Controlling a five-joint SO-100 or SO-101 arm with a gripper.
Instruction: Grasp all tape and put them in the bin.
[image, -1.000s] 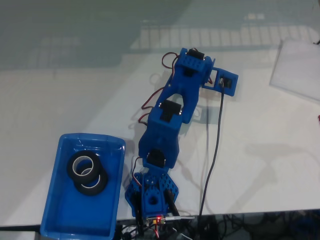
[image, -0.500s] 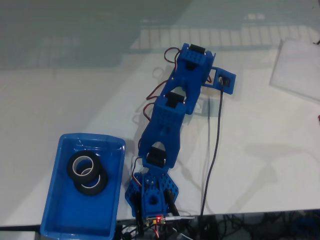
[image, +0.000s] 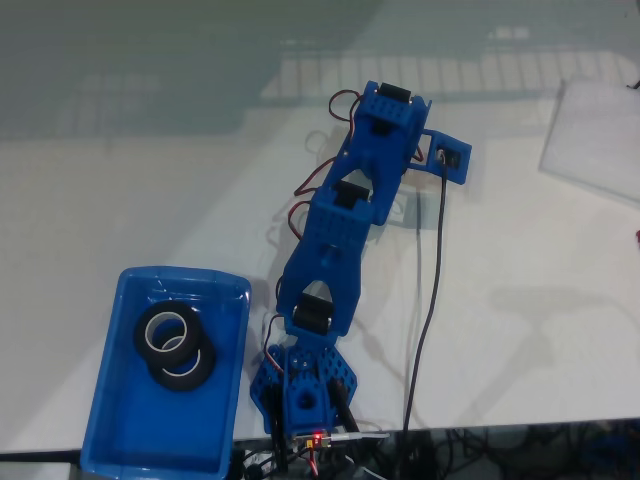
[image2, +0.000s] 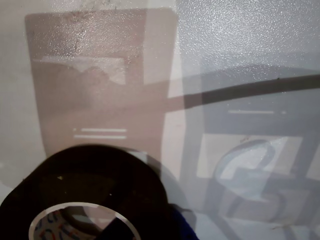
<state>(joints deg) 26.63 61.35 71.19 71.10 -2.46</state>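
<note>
A glossy white table (image: 120, 200) seen from above carries everything, reflecting ceiling lights along its far edge. A bright blue plastic robot arm (image: 345, 230) stretches from its base at about 6 o'clock up toward 12 o'clock, leaning slightly to 1 o'clock, with red and black wires running beside it and a black cable trailing down its right side. At 7 o'clock, just beside the base, sits a bright blue rectangular plastic bin (image: 110, 420) with low walls and rounded corners. Inside it, in the half nearer 12 o'clock, lie two black ring-shaped tape rolls with whitish inner cores (image: 175, 345), flat and overlapping. A pale translucent sheet (image: 595, 140) lies at 2 o'clock, well apart from the arm.

In the wrist view, another black tape roll with a silvery inner rim (image2: 80, 195) fills the 7 o'clock corner, close to the lens, above the shiny table. The pincer's fingers are nearly closed, pinching.
</note>
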